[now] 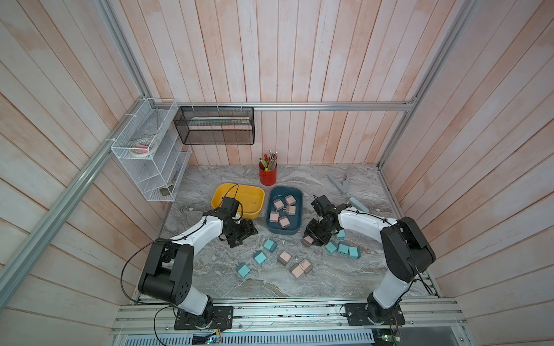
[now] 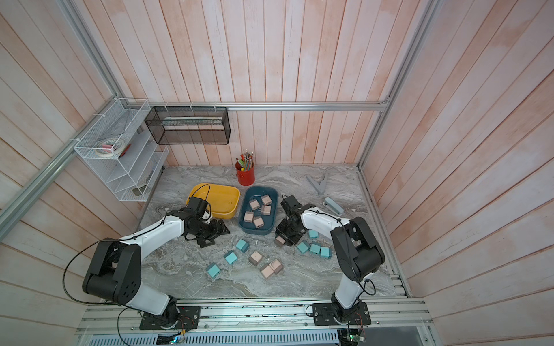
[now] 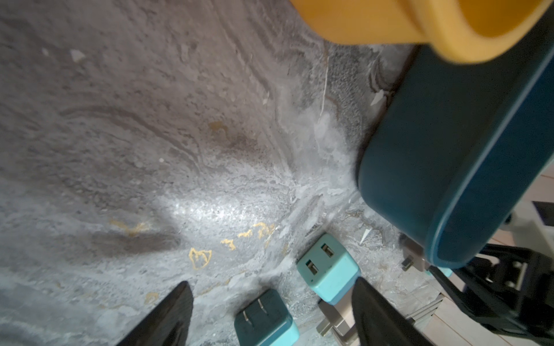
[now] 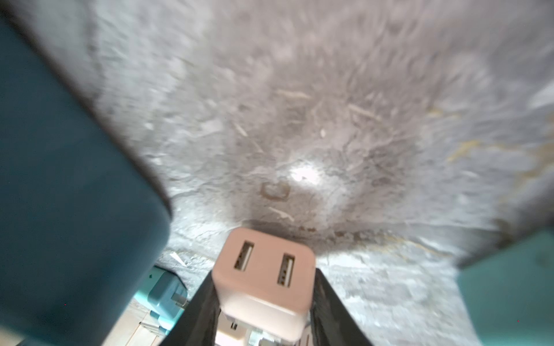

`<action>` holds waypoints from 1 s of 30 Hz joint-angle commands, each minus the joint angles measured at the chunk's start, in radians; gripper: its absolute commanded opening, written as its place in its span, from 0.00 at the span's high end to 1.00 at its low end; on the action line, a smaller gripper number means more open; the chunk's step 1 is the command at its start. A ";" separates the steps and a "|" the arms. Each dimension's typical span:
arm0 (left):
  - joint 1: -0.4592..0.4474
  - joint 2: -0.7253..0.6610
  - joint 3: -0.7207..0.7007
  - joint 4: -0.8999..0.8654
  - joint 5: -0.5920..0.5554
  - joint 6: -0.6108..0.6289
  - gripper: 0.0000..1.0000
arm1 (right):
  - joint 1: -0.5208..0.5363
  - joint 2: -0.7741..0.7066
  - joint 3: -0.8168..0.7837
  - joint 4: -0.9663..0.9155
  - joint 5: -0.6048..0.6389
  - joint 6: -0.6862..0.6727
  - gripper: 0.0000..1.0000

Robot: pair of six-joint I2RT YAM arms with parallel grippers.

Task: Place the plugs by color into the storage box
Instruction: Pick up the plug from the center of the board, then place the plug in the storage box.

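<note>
My right gripper (image 1: 309, 239) (image 4: 263, 277) is shut on a pink plug (image 4: 263, 287), USB ports facing outward, low over the table by the near right corner of the blue storage box (image 1: 283, 231). That box holds several pink plugs (image 1: 278, 204). The yellow storage box (image 1: 250, 196) beside it looks empty. My left gripper (image 1: 242, 232) (image 3: 271, 284) is open and empty, in front of the yellow box. Loose teal plugs (image 1: 260, 257) (image 3: 328, 266) and pink plugs (image 1: 284, 258) lie on the table in front. More teal plugs (image 1: 343, 248) sit under the right arm.
A red pencil cup (image 1: 267, 175) stands behind the boxes. A grey stapler (image 1: 356, 203) and a grey tool (image 1: 340, 182) lie at the back right. A white wire rack (image 1: 150, 155) and a black mesh basket (image 1: 214, 125) hang on the walls at the back left.
</note>
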State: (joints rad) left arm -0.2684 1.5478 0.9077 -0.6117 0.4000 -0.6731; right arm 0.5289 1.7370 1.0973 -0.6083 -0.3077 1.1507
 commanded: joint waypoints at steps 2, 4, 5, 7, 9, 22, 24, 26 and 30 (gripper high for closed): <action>0.005 0.016 0.030 0.018 0.005 0.020 0.15 | -0.003 -0.016 0.201 -0.142 0.086 -0.062 0.70; 0.005 0.018 0.035 0.023 0.005 0.015 0.15 | -0.003 0.020 0.309 -0.177 0.081 -0.087 0.70; 0.006 0.016 0.038 0.024 0.004 0.014 0.15 | -0.001 0.046 0.358 -0.195 0.078 -0.102 0.70; 0.006 0.020 0.044 0.025 0.002 0.011 0.15 | 0.004 0.130 0.496 -0.249 0.082 -0.146 0.70; 0.008 0.022 0.050 0.024 -0.005 0.011 0.15 | 0.011 0.205 0.608 -0.293 0.081 -0.187 0.70; 0.012 0.005 0.046 0.006 -0.023 0.004 0.15 | 0.023 0.559 0.978 -0.335 0.029 -0.322 0.70; 0.013 0.005 0.047 0.001 -0.024 0.004 0.15 | 0.023 0.597 1.019 -0.347 0.030 -0.335 0.70; 0.012 -0.001 0.046 -0.003 -0.032 0.003 0.15 | 0.024 0.618 1.040 -0.344 0.038 -0.348 0.70; 0.012 -0.009 0.031 0.000 -0.036 -0.006 0.15 | 0.026 0.650 1.040 -0.332 0.019 -0.357 0.70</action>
State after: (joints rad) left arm -0.2615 1.5593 0.9398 -0.6064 0.3836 -0.6746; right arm 0.5457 2.3604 2.1105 -0.9123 -0.2741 0.8280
